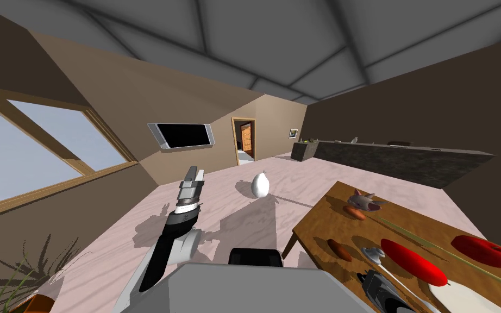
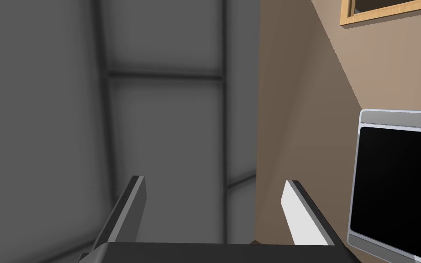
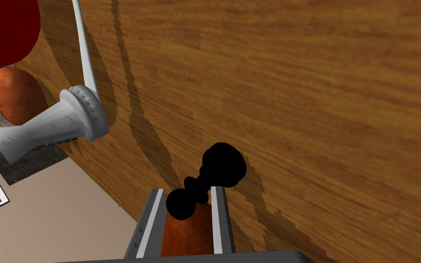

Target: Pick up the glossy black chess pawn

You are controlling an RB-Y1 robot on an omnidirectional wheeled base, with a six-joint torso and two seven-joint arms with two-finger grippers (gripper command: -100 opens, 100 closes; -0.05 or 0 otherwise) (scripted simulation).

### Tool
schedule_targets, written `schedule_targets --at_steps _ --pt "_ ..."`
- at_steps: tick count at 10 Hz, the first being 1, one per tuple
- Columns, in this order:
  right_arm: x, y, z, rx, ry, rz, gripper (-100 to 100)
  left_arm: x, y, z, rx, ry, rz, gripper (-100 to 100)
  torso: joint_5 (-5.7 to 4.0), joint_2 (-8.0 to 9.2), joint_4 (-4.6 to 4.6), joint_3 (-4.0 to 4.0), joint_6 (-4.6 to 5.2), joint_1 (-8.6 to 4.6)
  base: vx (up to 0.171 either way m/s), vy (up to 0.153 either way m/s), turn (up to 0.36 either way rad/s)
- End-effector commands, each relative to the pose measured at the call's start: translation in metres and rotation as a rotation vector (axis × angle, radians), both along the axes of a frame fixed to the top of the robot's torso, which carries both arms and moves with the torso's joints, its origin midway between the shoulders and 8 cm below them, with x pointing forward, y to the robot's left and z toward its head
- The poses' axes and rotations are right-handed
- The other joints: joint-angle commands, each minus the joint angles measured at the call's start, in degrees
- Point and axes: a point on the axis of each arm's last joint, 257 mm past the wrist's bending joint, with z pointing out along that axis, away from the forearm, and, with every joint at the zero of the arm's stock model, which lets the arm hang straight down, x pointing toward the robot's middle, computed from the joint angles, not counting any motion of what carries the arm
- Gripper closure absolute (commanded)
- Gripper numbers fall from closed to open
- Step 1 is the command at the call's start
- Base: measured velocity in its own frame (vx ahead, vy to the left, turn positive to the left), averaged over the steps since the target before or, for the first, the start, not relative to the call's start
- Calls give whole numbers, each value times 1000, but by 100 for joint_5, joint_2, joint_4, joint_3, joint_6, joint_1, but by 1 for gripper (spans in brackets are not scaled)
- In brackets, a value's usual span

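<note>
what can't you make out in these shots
- Right wrist view: the black pawn between the right tool's fingers is a flat black silhouette. I cannot tell whether it rests on the wooden table or is lifted.
- Same view: the orange-brown thing is mostly hidden by the pawn and the fingers.
- Same view: the red thing is cut off by the picture's edge.
- Head view: the small things on the far dark counter are too small to name.

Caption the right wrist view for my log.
Right hand closed on the black pawn, wooden table behind it.
</note>
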Motion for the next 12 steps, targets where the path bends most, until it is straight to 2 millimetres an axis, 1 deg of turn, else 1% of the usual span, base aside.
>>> schedule_targets --at_steps 1,2,3,4,6,11,12 --pt "0 0 0 0 0 0 100 0 0 0 0 0 0 0 0 0 0 0 0 0 0 0 0" --pt "0 0 0 0 0 0 0 0 0 0 0 0 0 0 0 -1 0 0 0 0 0 0 0" --pt "-1 2 3 -1 -1 23 100 0 0 0 0 0 0 0 0 -1 0 -1 0 0 60 2 -250" --pt "-2 4 5 -2 -2 40 100 0 0 0 0 0 0 0 2 -12 -5 -8 14 1 113 13 -270" --pt "-4 8 9 -2 -2 73 100 0 0 0 0 0 0 0 2 -36 -6 -19 2 8 111 14 -160" --pt "-8 20 18 -2 -2 156 100 0 0 0 0 0 0 0 1 -33 -7 -19 1 6 94 19 -171" --pt "-8 18 17 -3 -1 146 100 0 0 0 0 0 0 0 1 -34 -8 -20 1 6 39 11 -38"
